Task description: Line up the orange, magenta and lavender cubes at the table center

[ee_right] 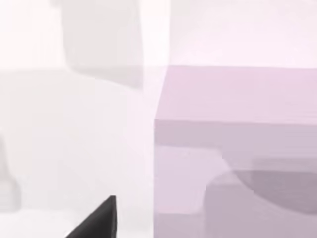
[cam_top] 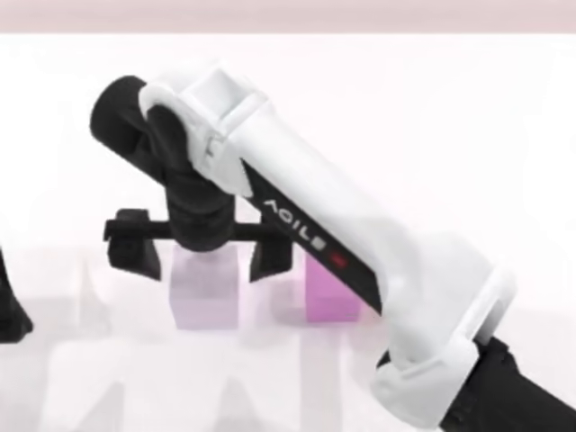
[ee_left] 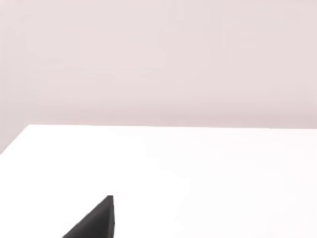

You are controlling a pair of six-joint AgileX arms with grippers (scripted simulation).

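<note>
1. Reaching across the middle of the table (cam_top: 468, 126) from the lower right of the top view, the right AgileX arm (cam_top: 360, 243) ends in a black right gripper (cam_top: 205, 256) whose fingers are spread wide.
2. One finger (cam_top: 133, 245) stands to the left of the lavender cube (cam_top: 204, 288) and the other (cam_top: 270, 256) to its right, so the released jaws straddle the cube; neither finger can be seen pressing on it.
3. That lavender cube, a very pale lilac block, sits on the white tabletop near the middle, slightly left of centre in the top view.
4. The right wrist view shows the same lavender cube (ee_right: 237, 94) filling much of the picture, resting flat on the table, with a dark fingertip (ee_right: 96, 220) of the gripper off to one side and apart from it.
5. A magenta cube (cam_top: 328, 288) sits just to the right of the lavender one, with the gripper's right finger between them; the arm covers part of its upper right side.
6. No orange cube can be made out in any view.
7. The left arm (cam_top: 11, 306) shows only as a dark shape at the left edge of the top view, well away from the cubes.
8. The left wrist view looks out over bare white tabletop (ee_left: 198, 173), with only a dark tip of one finger (ee_left: 96, 220) showing; whether the left gripper is clenched or released cannot be told.
</note>
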